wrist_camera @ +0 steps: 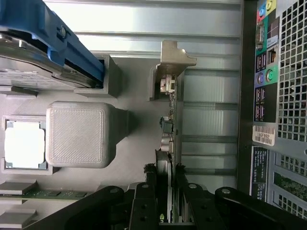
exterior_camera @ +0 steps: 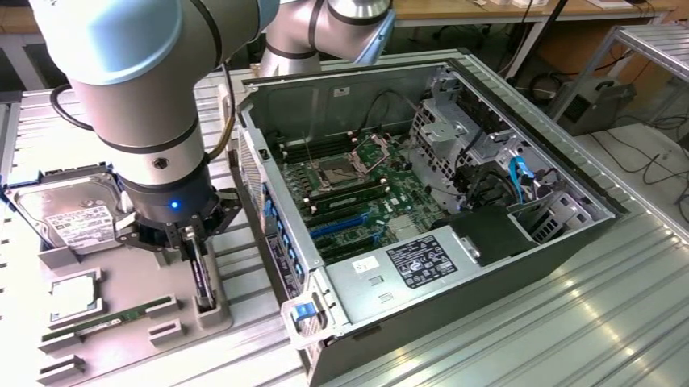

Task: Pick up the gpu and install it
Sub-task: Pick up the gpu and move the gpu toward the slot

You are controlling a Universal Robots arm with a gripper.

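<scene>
A grey parts fixture [exterior_camera: 140, 282] and an open computer case [exterior_camera: 506, 274] are carried side by side on a ribbed metal table [exterior_camera: 603, 322].

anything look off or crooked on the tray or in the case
Nothing stands out. The graphics card stands on edge in its tray slot with the fingers closed on it. The hard drive and memory stick sit in their cradles, and the open computer case looks undamaged.

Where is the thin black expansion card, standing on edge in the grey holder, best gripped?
Grip the thin black expansion card by its upper long edge, across its flat faces, coming from straight above: it stands on edge in the grey plastic holder, lower edge slotted in.
</scene>
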